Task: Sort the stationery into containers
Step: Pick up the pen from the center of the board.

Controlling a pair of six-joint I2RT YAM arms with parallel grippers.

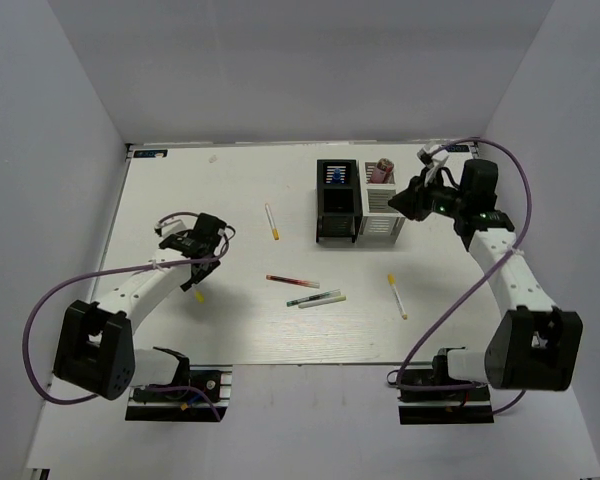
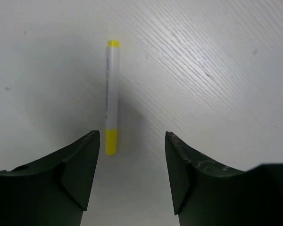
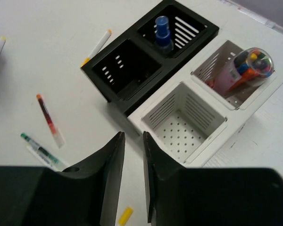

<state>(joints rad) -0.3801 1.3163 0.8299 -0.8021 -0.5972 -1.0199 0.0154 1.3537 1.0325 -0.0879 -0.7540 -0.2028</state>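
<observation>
white pen point(image 2: 111, 94) lies just ahead of the spread left gripper point(image 2: 132, 136), the right gripper point(image 3: 133, 137) narrowly parted.

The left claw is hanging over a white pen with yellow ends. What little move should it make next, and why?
Probably centre over the pen and lower to it. The left gripper is open and empty, and the pen lies flat on the table, its near end well off-centre between the jaws, so closing now might only clip it.
</observation>
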